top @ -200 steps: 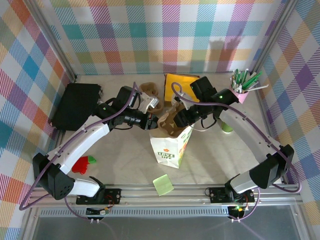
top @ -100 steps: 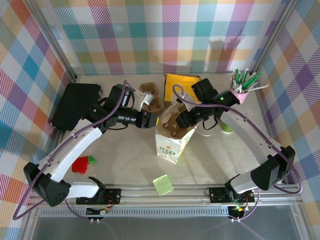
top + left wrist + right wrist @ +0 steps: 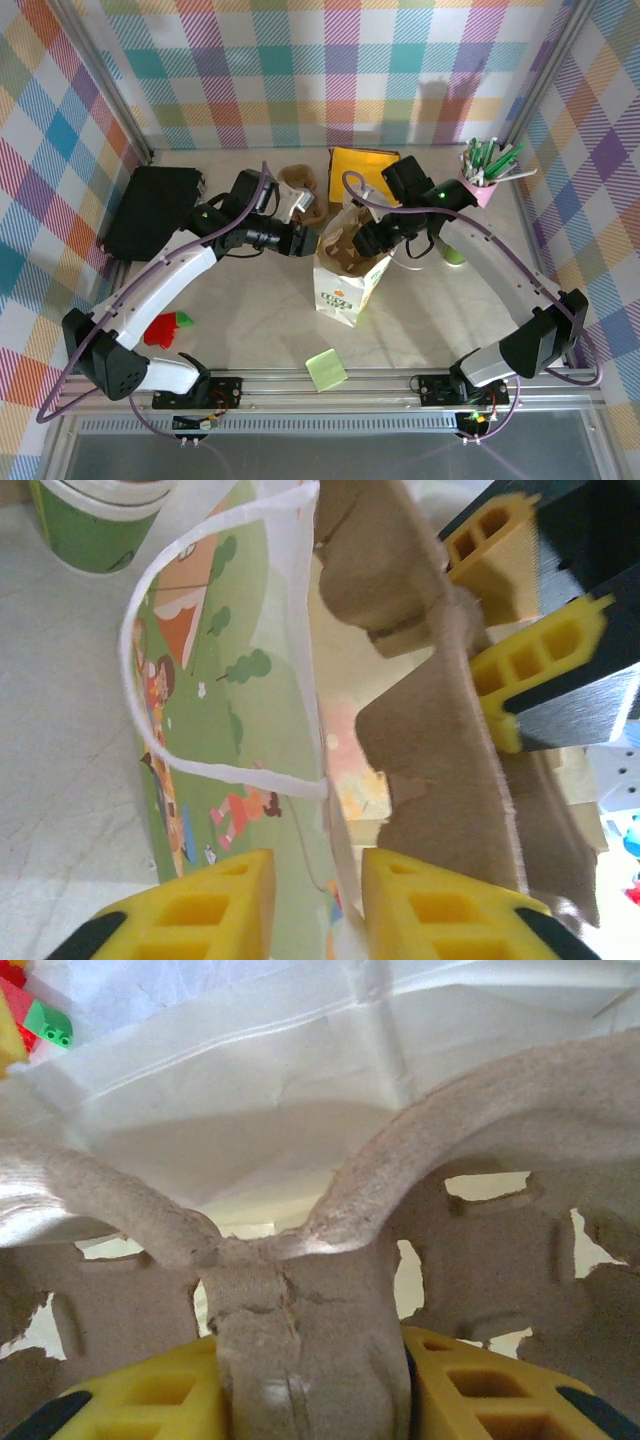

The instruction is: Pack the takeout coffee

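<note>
The takeout coffee (image 3: 455,254), a green-banded paper cup, stands on the table right of the bag, half hidden under my right arm; its green lower part also shows in the left wrist view (image 3: 95,525). A printed paper bag (image 3: 343,290) stands open at the table's middle. My right gripper (image 3: 371,238) is shut on the centre handle of a brown pulp cup carrier (image 3: 480,1160), which hangs in the bag's mouth (image 3: 345,248). My left gripper (image 3: 318,880) is open, its fingers either side of the bag's left rim (image 3: 300,630).
A black box (image 3: 150,210) lies at the back left, with a yellow pack (image 3: 362,162) and a brown pulp piece (image 3: 300,180) behind the bag. The pink cup of pens (image 3: 485,182) stands back right. A red-and-green toy (image 3: 165,328) and a green note pad (image 3: 326,370) lie near the front.
The left gripper's jaws have parted off the bag's rim. The bag has swung a little more upright and to the right. The right gripper still holds the carrier in the bag's mouth.
</note>
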You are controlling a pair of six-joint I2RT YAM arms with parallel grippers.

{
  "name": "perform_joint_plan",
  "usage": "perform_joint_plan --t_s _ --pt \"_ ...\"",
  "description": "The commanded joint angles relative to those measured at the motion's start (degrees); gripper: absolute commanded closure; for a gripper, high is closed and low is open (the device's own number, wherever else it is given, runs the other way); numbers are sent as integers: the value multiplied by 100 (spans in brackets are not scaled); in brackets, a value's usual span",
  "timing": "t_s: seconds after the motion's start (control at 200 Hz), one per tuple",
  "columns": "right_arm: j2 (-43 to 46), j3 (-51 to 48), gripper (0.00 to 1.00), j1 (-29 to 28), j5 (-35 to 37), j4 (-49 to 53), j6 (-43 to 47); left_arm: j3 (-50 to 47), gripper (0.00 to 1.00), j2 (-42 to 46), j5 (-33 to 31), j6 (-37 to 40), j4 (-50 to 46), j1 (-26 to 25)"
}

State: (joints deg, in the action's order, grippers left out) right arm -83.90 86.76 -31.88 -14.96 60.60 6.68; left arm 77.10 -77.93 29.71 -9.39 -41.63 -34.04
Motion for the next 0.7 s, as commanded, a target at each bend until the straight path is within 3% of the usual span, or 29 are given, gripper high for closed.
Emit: perform_joint_plan --t_s 0.0,0.23,0.695 --pt "-139 155 59 19 284 268 48 -133 76 14 73 82 45 -32" --pt "-292 351 60 65 607 324 -259 -139 92 117 339 325 -10 -32" --pt "-475 649 60 186 349 145 -756 -76 94 173 708 805 -209 -30"
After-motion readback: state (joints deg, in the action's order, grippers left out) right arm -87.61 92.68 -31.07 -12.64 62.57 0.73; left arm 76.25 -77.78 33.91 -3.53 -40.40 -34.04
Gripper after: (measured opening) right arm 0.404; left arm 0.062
